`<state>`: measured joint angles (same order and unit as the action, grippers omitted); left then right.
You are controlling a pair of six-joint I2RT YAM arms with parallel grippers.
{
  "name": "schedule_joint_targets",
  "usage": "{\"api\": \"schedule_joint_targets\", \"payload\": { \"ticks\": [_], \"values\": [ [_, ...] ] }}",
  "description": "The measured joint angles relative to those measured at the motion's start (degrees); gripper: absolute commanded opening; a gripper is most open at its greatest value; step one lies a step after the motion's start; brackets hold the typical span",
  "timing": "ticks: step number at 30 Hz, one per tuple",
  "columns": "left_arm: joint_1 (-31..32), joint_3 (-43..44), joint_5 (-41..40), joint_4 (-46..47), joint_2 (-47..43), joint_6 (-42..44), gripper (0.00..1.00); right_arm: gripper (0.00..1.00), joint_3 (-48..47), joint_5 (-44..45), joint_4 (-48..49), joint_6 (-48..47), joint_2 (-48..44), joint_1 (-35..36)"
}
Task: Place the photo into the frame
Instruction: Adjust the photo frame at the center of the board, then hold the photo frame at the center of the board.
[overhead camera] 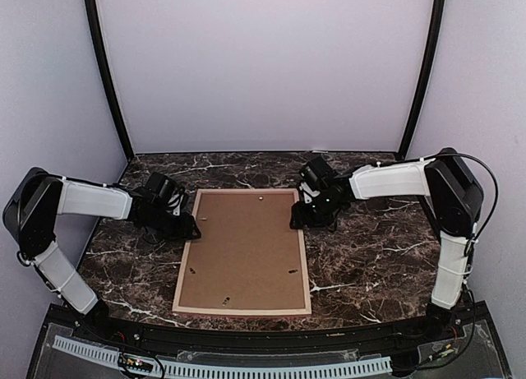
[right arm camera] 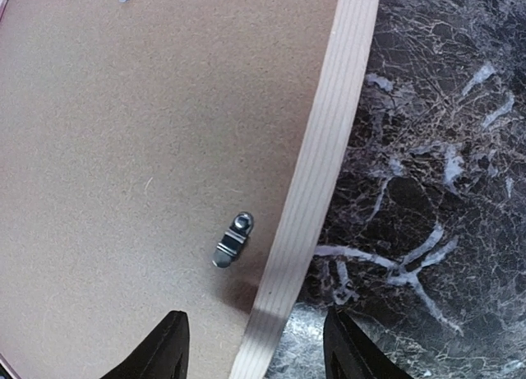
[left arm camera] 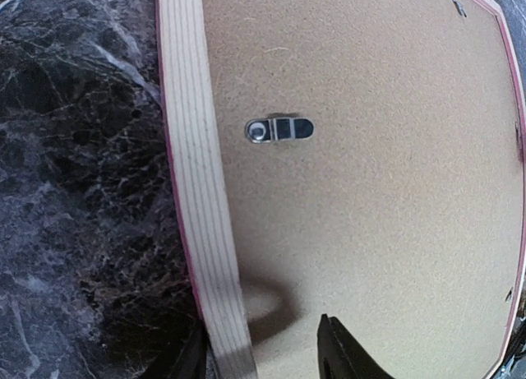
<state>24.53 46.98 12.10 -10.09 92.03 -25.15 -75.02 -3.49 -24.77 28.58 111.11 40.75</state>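
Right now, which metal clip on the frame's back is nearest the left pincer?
The left edge's far clip, just ahead of the left pincer; the rest lie farther.

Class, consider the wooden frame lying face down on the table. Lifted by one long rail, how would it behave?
The frame looks stiff: straight wooden rails, probably no flopping. Its thin rails and backing board suggest it is light yet wide, likely to tilt. Lying flat, it should slide, not roll.

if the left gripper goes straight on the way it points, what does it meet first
Probably the frame: its pale rail lies between the left gripper fingers, though depth is unclear.
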Motion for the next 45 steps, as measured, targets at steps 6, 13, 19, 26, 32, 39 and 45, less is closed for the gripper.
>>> {"api": "schedule_joint_targets", "payload": {
  "ticks": [6, 13, 19, 26, 32, 39, 45],
  "values": [
    [0.98, -1.55, 2.45, 1.53, 0.00, -0.83, 0.39, 0.54, 1.86, -0.79, 1.14, 0.66, 0.02, 0.00],
    [3.26, -2.03, 3.43, 1.86, 0.00, -2.03, 0.29, 0.54, 4.46, 0.15, 1.49, 1.09, -0.79, -0.24],
    [4.20, -2.03, 3.32, 1.92, 0.22, -2.69, 0.23, 0.59, 4.85, 0.76, 1.49, 1.49, -1.18, -1.27],
    [4.42, -1.60, 3.17, 2.54, 0.74, -3.19, 0.18, 0.60, 2.58, 1.84, 0.98, 1.99, -1.07, -2.86],
    [4.63, -1.01, 2.82, 2.64, 1.25, -3.17, 0.17, 0.58, -0.55, 2.16, 1.29, 2.40, 0.83, -4.52],
    [4.63, -0.68, 2.16, 2.58, 1.42, -3.15, 0.17, 0.56, -0.94, 1.81, 0.92, 2.14, 3.02, -4.90],
    [4.66, -0.09, 1.99, 2.34, 1.84, -3.13, 0.17, 0.55, -0.94, 1.42, 0.76, 0.76, 3.02, -4.90]
  ]
}}
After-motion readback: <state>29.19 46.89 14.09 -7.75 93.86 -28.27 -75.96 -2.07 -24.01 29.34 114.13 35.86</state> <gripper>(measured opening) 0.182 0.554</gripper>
